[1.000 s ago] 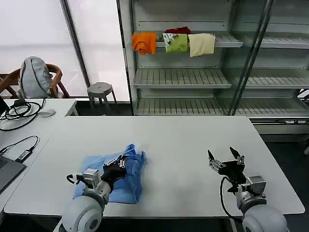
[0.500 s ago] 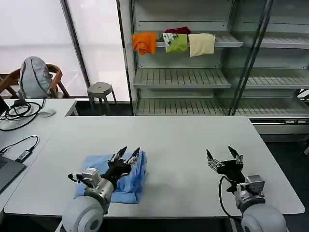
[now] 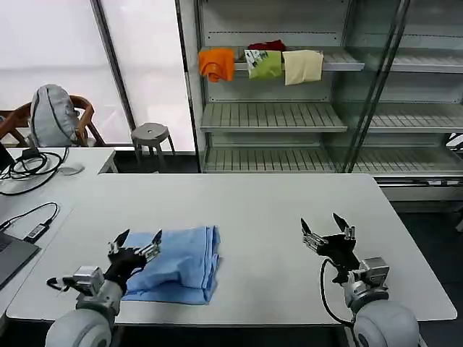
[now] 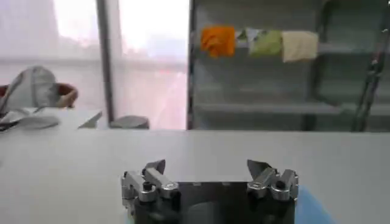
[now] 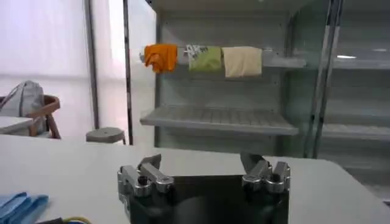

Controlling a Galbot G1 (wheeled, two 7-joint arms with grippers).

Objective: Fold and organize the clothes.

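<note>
The clothes, one light blue T-shirt (image 3: 181,263), lie folded into a rough rectangle on the white table (image 3: 253,210) near its front left. My left gripper (image 3: 135,242) hovers open at the shirt's left edge, holding nothing; the left wrist view shows its wide-spread jaws (image 4: 207,167) and a corner of blue cloth (image 4: 312,210). Over bare table at the front right, my right gripper (image 3: 325,228) stands open and empty, well apart from the shirt. The right wrist view shows that gripper (image 5: 201,163) and a bit of the blue shirt (image 5: 18,206) off to one side.
Behind the table stands a metal shelf unit (image 3: 289,116) with orange (image 3: 217,63), green (image 3: 264,63), cream (image 3: 302,66) and red folded garments on its top shelf. A side desk with cables (image 3: 29,168), a chair with a backpack (image 3: 52,116) and a stool (image 3: 149,134) are at the left.
My left gripper has let go of the shirt and pulled back left, off the cloth. The shirt now lies flat and folded. The right gripper shifted slightly left.
</note>
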